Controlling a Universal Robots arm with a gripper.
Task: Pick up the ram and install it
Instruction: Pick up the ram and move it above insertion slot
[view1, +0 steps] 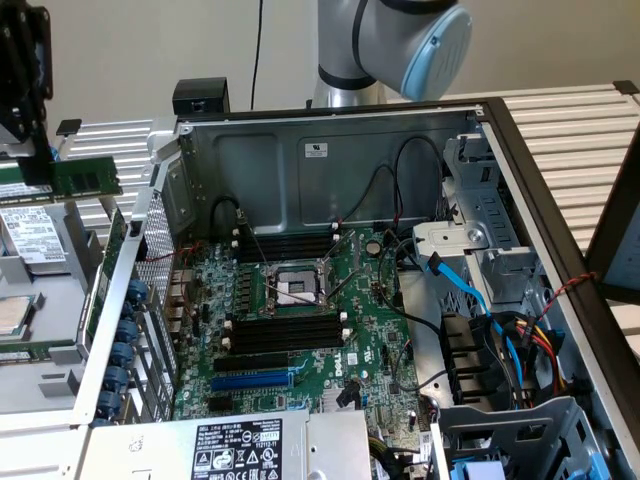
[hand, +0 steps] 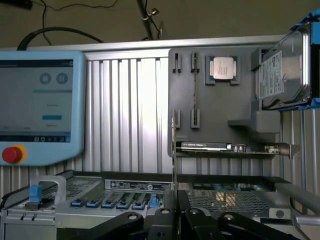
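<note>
The ram (view1: 88, 178) is a long, thin green stick, held in the air with its long edge level, at ten o'clock in the exterior view. In the wrist view the ram (hand: 173, 145) shows edge-on, clamped in the gripper (hand: 173, 212).

The claw (hand: 175, 201) hangs pinched on the ram (view1: 85, 178), arm (view1: 400, 40) raised.

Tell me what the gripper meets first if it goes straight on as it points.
Likely the grey tray: the gripper, shut on the ram, points at it, so the ram would touch first. The case rim lies close beside that line; depth is unclear.
</note>
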